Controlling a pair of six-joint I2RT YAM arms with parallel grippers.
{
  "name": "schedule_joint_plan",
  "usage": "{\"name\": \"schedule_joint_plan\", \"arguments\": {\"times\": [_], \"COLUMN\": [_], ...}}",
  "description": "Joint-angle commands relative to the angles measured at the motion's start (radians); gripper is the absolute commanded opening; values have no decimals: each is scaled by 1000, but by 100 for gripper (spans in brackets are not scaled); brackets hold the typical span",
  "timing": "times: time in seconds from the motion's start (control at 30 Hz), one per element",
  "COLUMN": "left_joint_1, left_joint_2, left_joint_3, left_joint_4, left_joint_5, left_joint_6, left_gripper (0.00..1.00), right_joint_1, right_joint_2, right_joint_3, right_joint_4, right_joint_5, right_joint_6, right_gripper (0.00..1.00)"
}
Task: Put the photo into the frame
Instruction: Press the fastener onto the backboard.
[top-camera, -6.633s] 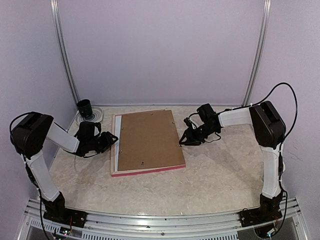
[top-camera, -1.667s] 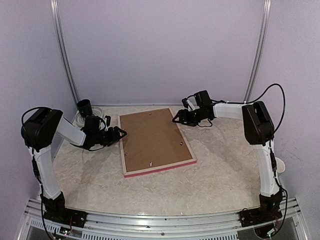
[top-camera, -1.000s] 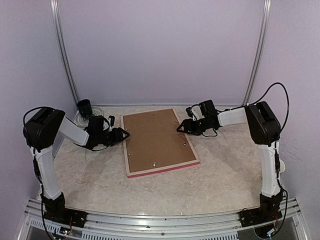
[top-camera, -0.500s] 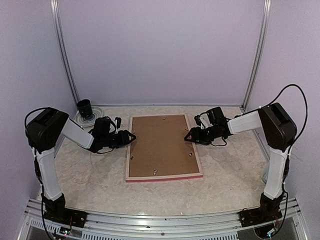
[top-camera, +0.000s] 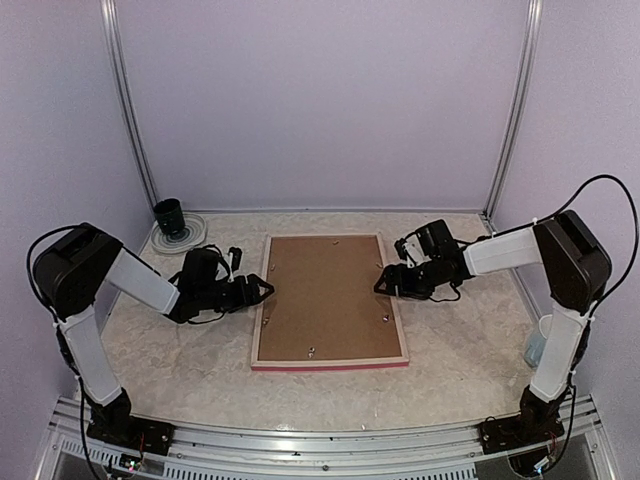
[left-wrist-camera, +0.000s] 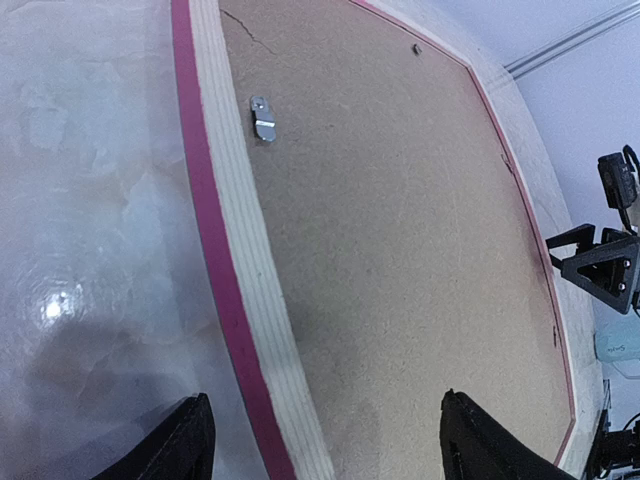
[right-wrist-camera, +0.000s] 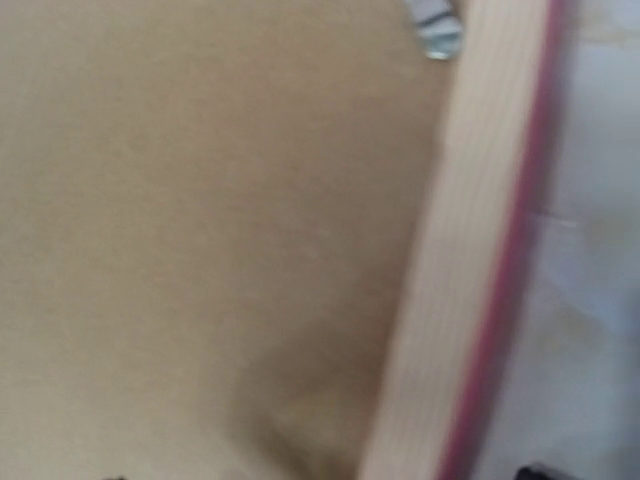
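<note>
On the marbled table (top-camera: 450, 350), the rectangular frame (top-camera: 330, 363) is laid fibrous backing (top-camera: 325, 295) up; left gripper (top-camera: 265, 288) and right gripper (top-camera: 381, 285) are held spread at its wooden rims.

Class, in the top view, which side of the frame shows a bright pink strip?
The frame's near side, lowest in the view; the other three look pale wood.
</note>
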Motion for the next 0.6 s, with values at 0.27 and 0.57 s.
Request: {"name": "schedule_joint_plan", "arguments": {"times": [0.27, 0.57], "left_joint_1": [38, 37], "left_joint_2": [-56, -24], "left_joint_3": [-90, -69], "left_joint_4": [-5, -12], "left_joint_5": [-69, -53], "left_joint_6": [-6, -7], "left_gripper": [72, 71], "right_joint_1": [-54, -55], "right_joint_2": [29, 112], "right_joint_3": [159, 303], "right_joint_4": [-172, -235], "right_joint_5": [128, 200], "right_joint_6": [-28, -54], "right_gripper": [83, 81]}}
